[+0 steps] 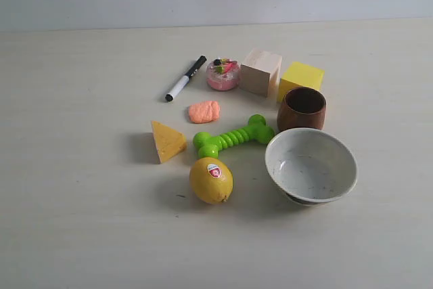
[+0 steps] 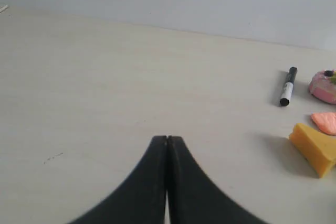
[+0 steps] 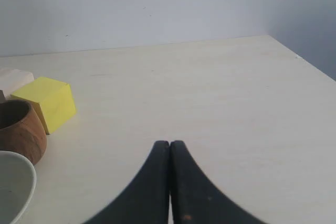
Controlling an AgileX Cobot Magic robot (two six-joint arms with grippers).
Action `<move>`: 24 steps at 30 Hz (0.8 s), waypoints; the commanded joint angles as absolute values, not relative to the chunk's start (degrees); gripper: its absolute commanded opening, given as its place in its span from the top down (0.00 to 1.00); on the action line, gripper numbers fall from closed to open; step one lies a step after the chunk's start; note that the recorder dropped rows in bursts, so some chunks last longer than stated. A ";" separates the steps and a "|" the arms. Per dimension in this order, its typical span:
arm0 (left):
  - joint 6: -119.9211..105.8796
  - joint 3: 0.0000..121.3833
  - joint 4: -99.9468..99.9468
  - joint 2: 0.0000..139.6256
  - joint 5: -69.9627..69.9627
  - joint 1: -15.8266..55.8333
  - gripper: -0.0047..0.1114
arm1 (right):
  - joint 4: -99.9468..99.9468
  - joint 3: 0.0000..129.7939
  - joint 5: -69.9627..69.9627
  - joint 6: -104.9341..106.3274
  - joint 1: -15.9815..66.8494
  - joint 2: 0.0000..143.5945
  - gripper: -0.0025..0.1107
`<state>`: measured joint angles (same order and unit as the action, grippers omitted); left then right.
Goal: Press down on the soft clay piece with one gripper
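The left gripper [image 2: 167,141], jaws pressed together on nothing, hangs over bare table [image 2: 105,77], well apart from the objects; the right gripper [image 3: 169,144] is likewise closed and empty. The soft clay piece [image 1: 203,111] lies flat between a pink container [image 1: 222,75] and a green dumbbell toy [image 1: 233,137], a yellow-orange wedge [image 1: 167,141] near it. Matte and lumpy, it looks light and yielding, likely to dent and perhaps stick. It calls for no grasp, only closed tips lowered squarely onto its broad top.
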<state>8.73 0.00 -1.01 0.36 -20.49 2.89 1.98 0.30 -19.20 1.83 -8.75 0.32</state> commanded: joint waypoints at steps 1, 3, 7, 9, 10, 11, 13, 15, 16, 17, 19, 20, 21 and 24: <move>8.94 0.00 -0.84 0.00 -12.95 2.84 0.96 | 2.17 0.00 -18.76 1.89 -8.64 0.00 0.98; 8.94 0.00 -0.84 0.00 -7.74 2.84 0.96 | 2.17 0.00 -18.76 1.89 -8.64 0.00 0.98; 8.94 0.00 -0.84 0.00 1.95 2.84 0.96 | 2.17 0.00 -18.76 1.89 -8.64 0.00 0.98; 8.94 0.00 -0.84 0.00 5.15 2.84 0.96 | 2.17 0.00 -18.76 1.89 -8.64 0.00 0.98; 8.94 0.00 -0.84 0.00 6.10 2.84 0.96 | 2.17 0.00 -18.76 1.89 -8.64 0.00 0.98; 8.94 0.00 -0.84 0.00 6.53 2.84 0.96 | 2.17 0.00 -18.76 1.89 -8.64 0.00 0.98; 8.94 0.00 -0.84 0.00 6.35 2.84 0.96 | 2.17 0.00 -18.76 1.89 -8.64 0.00 0.98; 8.94 0.00 -0.84 0.00 6.35 2.84 0.96 | 2.17 0.00 -18.76 1.89 -8.64 0.00 0.98; 8.94 0.00 -0.84 0.00 6.63 2.84 0.96 | 2.17 0.00 -18.76 1.89 -8.64 0.00 0.98; 8.94 0.00 -0.84 0.00 6.94 2.84 0.96 | 2.17 0.00 -18.76 1.89 -8.64 0.00 0.98; 10.01 0.00 -0.84 0.00 8.23 2.84 0.96 | 2.17 0.00 -18.76 1.89 -8.64 0.00 0.98; 11.52 0.00 -0.84 0.00 8.52 2.84 0.96 | 2.17 0.00 -18.76 1.89 -8.64 0.00 0.98; 18.85 0.00 -0.84 0.00 8.52 2.84 0.96 | 2.17 0.00 -18.76 1.89 -8.64 0.00 0.98; 27.56 0.29 -0.84 0.00 11.08 2.84 0.96 | 2.17 0.00 -18.76 1.89 -8.64 0.00 0.98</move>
<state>22.12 0.00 -1.01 0.36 8.10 2.89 1.98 0.30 -19.20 1.83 -8.75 0.32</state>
